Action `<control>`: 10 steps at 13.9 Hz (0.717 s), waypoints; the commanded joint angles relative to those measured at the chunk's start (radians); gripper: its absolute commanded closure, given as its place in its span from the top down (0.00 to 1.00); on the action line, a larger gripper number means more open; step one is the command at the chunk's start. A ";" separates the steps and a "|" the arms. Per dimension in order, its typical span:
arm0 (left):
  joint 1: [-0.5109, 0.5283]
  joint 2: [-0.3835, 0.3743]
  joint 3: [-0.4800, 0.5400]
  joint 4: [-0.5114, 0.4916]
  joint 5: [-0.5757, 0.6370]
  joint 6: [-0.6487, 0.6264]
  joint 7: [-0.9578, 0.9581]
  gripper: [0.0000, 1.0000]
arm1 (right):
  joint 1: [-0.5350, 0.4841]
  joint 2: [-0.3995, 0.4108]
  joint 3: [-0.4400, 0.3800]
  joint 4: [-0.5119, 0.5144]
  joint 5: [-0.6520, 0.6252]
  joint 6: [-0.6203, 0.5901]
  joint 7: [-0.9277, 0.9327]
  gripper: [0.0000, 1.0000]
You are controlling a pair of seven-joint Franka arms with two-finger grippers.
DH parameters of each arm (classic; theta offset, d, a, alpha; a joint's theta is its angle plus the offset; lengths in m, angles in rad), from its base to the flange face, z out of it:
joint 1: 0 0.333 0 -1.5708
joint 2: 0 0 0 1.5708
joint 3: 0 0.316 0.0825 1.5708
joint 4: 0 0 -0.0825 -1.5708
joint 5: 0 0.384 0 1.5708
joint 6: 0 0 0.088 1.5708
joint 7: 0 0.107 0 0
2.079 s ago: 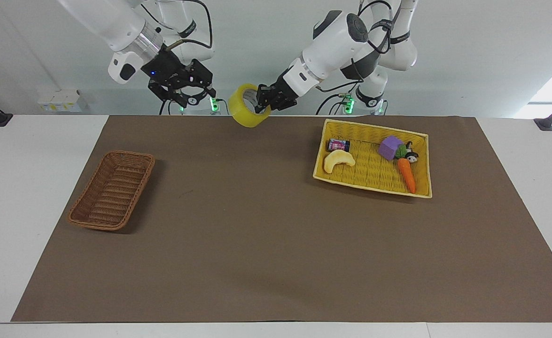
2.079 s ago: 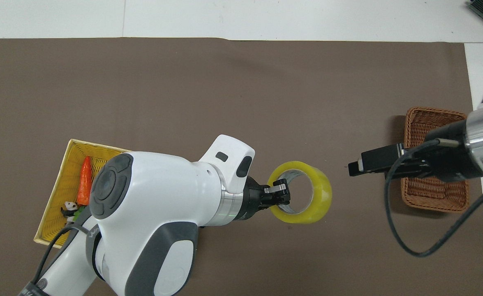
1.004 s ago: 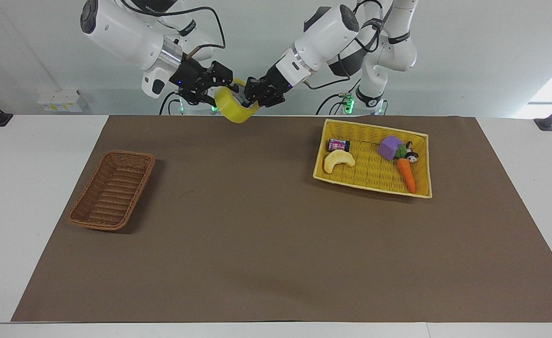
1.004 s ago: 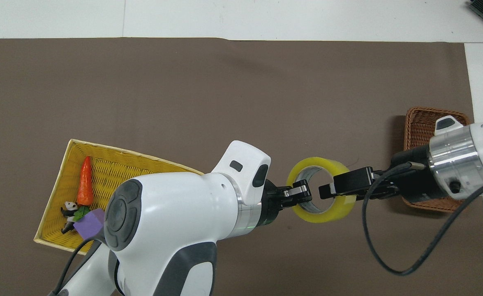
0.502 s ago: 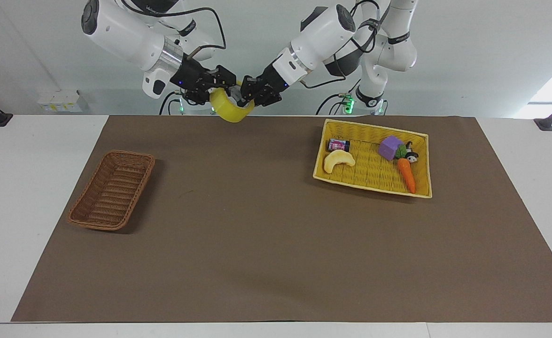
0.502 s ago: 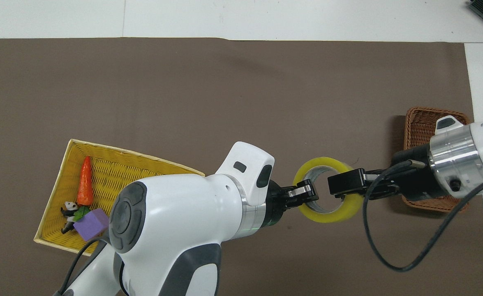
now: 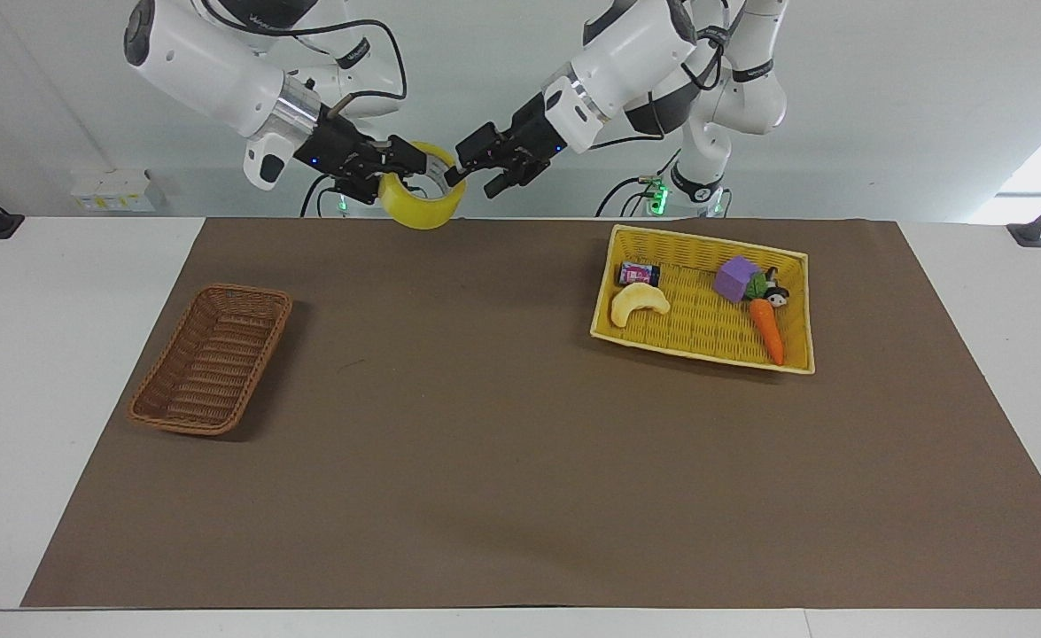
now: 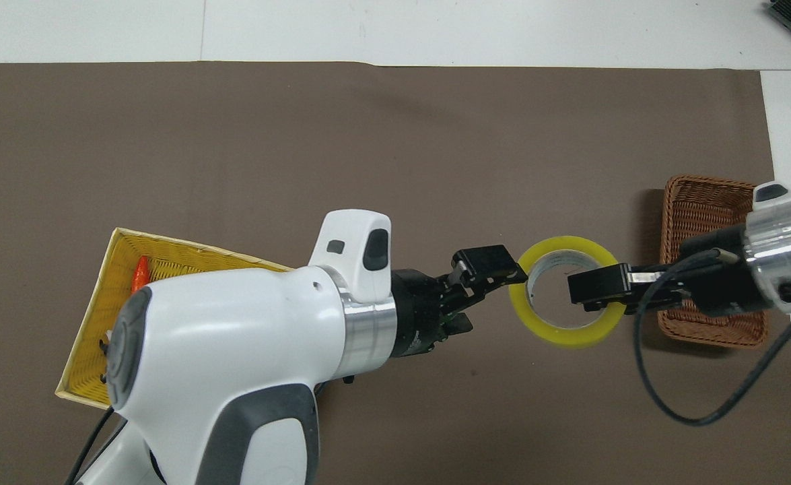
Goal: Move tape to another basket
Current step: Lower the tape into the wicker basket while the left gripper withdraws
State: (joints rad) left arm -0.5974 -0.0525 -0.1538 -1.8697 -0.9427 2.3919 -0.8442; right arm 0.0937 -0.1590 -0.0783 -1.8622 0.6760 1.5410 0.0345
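High over the middle of the mat, your right gripper (image 7: 393, 168) is clamped on the tape (image 7: 421, 200); the left gripper (image 7: 477, 168) stands open beside it, letting it travel toward the basket (image 7: 212, 359).

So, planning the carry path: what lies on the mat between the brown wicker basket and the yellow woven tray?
Nothing: the facing view shows bare brown mat between the oblong brown wicker basket and the yellow woven tray.
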 commanded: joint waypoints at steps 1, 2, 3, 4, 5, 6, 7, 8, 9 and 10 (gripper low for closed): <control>0.010 -0.010 -0.012 -0.012 -0.096 0.067 -0.012 1.00 | -0.084 -0.008 -0.001 -0.002 -0.036 -0.033 -0.111 0.00; 0.010 -0.010 -0.010 -0.011 -0.093 0.066 -0.010 1.00 | -0.106 -0.008 -0.001 0.000 -0.080 -0.039 -0.155 0.00; 0.011 -0.010 -0.009 -0.012 -0.088 0.053 0.000 1.00 | -0.132 -0.008 -0.003 0.000 -0.151 -0.038 -0.198 0.00; 0.013 -0.009 -0.006 -0.011 -0.059 0.049 0.013 1.00 | -0.146 -0.011 -0.003 -0.009 -0.274 -0.016 -0.246 0.00; 0.013 -0.009 -0.004 -0.012 0.014 0.024 0.046 1.00 | -0.150 -0.010 -0.001 -0.012 -0.397 0.038 -0.284 0.00; 0.030 -0.009 -0.003 -0.011 0.088 -0.026 0.056 1.00 | -0.163 -0.008 -0.004 -0.020 -0.459 0.097 -0.319 0.00; 0.057 -0.007 -0.001 -0.008 0.172 -0.086 0.069 1.00 | -0.198 0.025 -0.003 -0.021 -0.455 0.141 -0.315 0.00; 0.085 -0.006 -0.003 -0.006 0.264 -0.133 0.089 1.00 | -0.250 0.082 -0.005 -0.015 -0.440 0.183 -0.332 0.00; 0.102 -0.009 -0.001 -0.008 0.354 -0.181 0.114 1.00 | -0.293 0.141 -0.003 -0.006 -0.405 0.220 -0.379 0.00; 0.129 -0.009 -0.001 -0.008 0.431 -0.222 0.140 1.00 | -0.333 0.194 -0.005 -0.005 -0.370 0.244 -0.465 0.00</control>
State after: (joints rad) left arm -0.5188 -0.0508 -0.1524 -1.8724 -0.6318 2.2533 -0.7627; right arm -0.1540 -0.0800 -0.0918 -1.8898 0.2547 1.7365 -0.3064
